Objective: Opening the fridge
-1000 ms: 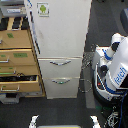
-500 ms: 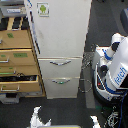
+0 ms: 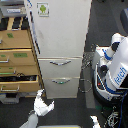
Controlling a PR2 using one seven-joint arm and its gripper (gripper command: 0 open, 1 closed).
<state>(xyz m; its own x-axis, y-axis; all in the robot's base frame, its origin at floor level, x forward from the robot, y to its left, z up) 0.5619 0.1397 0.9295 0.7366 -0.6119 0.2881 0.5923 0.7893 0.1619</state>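
Note:
The fridge (image 3: 60, 30) is a tall white unit in the middle of the exterior view. Its large upper door is closed and carries a small green-and-white sticker (image 3: 43, 8). Below it are two closed drawers with curved silver handles (image 3: 60, 63). My gripper (image 3: 45, 100) reaches up from the bottom edge, in front of the fridge's lower left corner and apart from it. Its fingers (image 3: 39, 94) are spread open with nothing between them.
A tan wooden drawer cabinet (image 3: 17, 55) stands against the fridge on the exterior view's left, with its lower drawers pulled out. A white-and-blue robot (image 3: 117, 70) with cables sits on the exterior view's right. A second gripper tip (image 3: 94, 121) shows at the bottom edge.
My gripper has risen from the bottom edge toward the fridge's lower left corner. The fridge door and drawers have not moved.

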